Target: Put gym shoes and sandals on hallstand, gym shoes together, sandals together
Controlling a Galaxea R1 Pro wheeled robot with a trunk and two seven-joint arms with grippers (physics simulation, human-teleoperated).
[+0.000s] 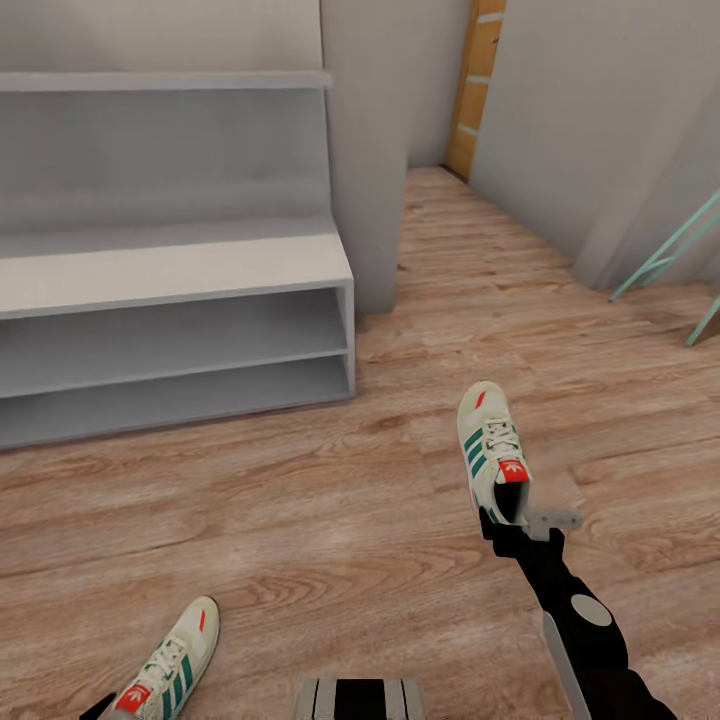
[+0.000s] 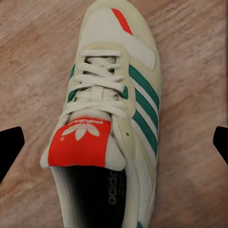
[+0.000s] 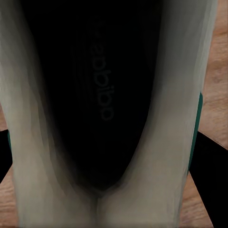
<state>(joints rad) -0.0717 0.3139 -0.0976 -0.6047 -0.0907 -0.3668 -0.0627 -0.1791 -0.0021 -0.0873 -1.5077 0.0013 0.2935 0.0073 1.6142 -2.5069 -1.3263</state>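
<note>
- The right gripper clasped the heel of 1 cream-white green-striped sneaker above the wood-grain plank floor, right of the light-grey shoe rack.
- The left gripper stood spread wide above the other sneaker, not touching it.

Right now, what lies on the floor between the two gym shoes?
Only bare floor between the left shoe and the right shoe, per the head view.
</note>
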